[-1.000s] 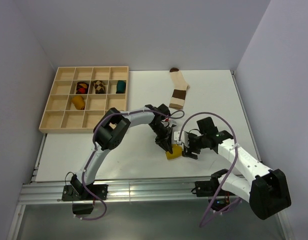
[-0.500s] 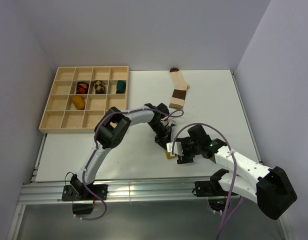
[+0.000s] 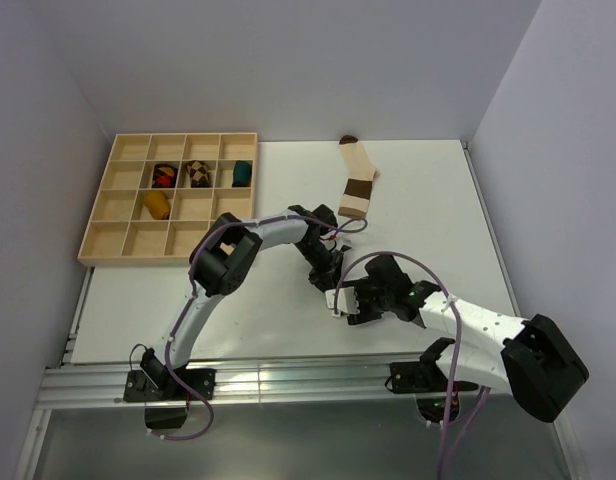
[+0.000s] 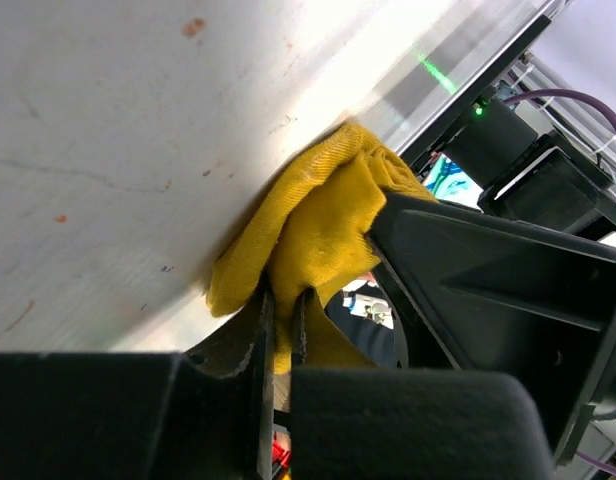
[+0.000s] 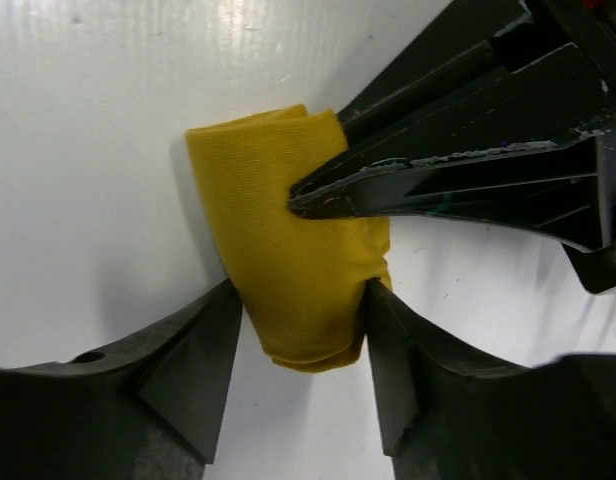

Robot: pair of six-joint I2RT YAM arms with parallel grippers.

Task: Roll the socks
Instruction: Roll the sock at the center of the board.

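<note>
Pinched a fold of the yellow sock (image 5: 288,270) tight in the left end effector (image 4: 278,310), likely to stop the roll unwinding; clasped its two sides with the right end effector (image 5: 303,300), resting on the counter (image 5: 88,150), front-centre.

Wooden tray (image 3: 134,239) sits at the far-left of the white counter (image 3: 428,200) — a four-by-four grid of compartments. Second row from the back holds three bundles side by side: red-and-dark bundle (image 3: 164,176) in the second cell from the left, brown-checkered bundle (image 3: 198,173) in the next cell, teal bundle (image 3: 242,173) in the rightmost. Aluminium rails (image 3: 288,378) run along the counter's near edge. Plain pale walls (image 3: 288,60) on three sides. Left wrist view shows the counter surface scuffed, with a reddish speck (image 4: 193,27) — plus a few smaller ones.
</note>
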